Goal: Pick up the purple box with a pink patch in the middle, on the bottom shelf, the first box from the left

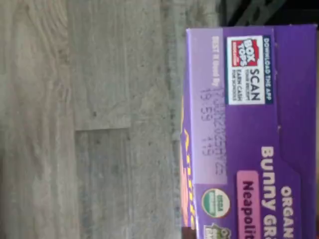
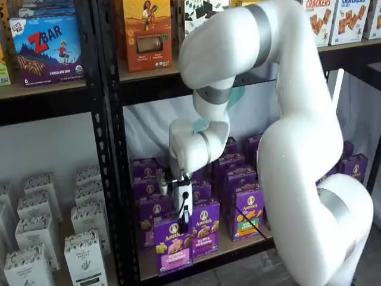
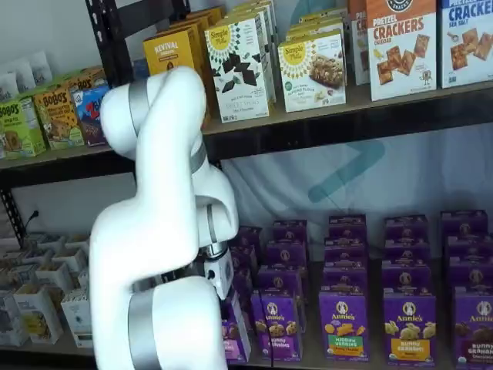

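Floor: grey wood planks (image 1: 89,124) lie under the box in the wrist view.
Shelf: the tan bottom shelf (image 2: 238,249) sits in a black rack (image 2: 110,149), white cloth behind.
Box: the purple box (image 2: 173,244) stands upright, long side up and down, front facing out, at the near left end of the purple rows.
Pink patch: shows on its top (image 1: 247,199).
Gripper: the gripper (image 2: 184,221) hangs at the box's top; I cannot tell if its fingers are apart or together.

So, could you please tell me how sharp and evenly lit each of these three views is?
Wrist view: soft; the purple box has a faint, blurred date stamp, larger print readable. Shelf views: evenly lit, no strong glare; the gripper and box fronts are fairly crisp in one, while the arm hides most of the gripper in the other.
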Tool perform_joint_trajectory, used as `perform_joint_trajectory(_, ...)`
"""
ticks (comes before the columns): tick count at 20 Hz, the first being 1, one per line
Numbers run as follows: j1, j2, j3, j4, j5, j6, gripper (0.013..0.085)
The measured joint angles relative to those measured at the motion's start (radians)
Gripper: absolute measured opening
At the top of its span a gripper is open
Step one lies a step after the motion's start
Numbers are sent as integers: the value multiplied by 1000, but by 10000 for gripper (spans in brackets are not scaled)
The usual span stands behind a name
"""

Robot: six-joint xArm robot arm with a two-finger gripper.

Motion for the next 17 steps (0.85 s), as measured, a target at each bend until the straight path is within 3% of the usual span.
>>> perform_joint_trajectory(8,-19,-166,152,13,35,-30,290)
perform_joint_trajectory(17,-42,-285,245,14,61,-52,290)
